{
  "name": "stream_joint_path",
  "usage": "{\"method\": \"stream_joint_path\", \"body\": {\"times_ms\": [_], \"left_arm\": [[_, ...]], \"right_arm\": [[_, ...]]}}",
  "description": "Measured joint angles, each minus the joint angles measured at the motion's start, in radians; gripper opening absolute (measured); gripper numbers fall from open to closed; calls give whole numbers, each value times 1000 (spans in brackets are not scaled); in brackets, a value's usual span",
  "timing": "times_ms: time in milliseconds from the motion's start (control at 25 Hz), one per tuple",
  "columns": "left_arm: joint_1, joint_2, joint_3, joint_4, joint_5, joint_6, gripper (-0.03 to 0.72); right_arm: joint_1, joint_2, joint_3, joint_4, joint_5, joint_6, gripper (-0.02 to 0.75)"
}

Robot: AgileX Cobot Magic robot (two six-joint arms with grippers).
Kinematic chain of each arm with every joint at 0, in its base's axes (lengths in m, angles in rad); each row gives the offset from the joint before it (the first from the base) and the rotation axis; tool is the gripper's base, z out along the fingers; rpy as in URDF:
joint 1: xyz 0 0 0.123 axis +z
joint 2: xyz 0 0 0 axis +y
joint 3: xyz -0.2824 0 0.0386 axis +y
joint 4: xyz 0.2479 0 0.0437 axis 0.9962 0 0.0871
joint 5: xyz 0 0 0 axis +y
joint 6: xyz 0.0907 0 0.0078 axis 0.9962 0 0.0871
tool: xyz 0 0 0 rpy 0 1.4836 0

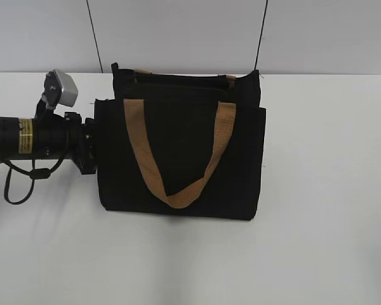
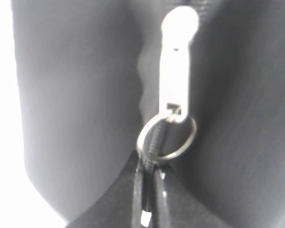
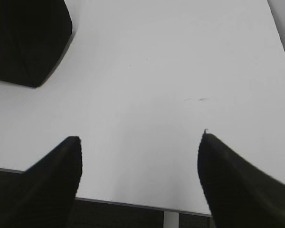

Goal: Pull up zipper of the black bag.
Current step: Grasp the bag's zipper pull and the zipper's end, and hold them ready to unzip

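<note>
The black bag [image 1: 178,152] stands upright on the white table, with its tan handle [image 1: 178,194] hanging down the front. My left gripper [image 1: 91,151] is at the bag's left side. In the left wrist view the left gripper [image 2: 149,190] is shut on a thin black cord that runs through the metal ring [image 2: 167,137] of the zipper's silver pull tab [image 2: 175,71]. The bag's black fabric [image 2: 76,95] fills that view. My right gripper [image 3: 138,156] is open and empty above bare table, with a corner of the bag [image 3: 23,42] to its upper left.
The white table [image 1: 317,190] spreads around the bag, and its near edge shows in the right wrist view [image 3: 133,205]. Two thin black cables [image 1: 261,38] hang against the back wall. A loose black cable [image 1: 16,184] loops under the left arm.
</note>
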Motion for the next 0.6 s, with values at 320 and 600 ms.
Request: {"method": "stream_joint_path", "body": {"times_ms": [320, 600], "left_arm": [[53, -44, 71, 26, 3, 0, -4], [53, -112, 72, 27, 51, 0, -4]], "right_arm": [[0, 0, 0, 0, 0, 0, 576], [0, 0, 0, 0, 0, 0, 576]]}}
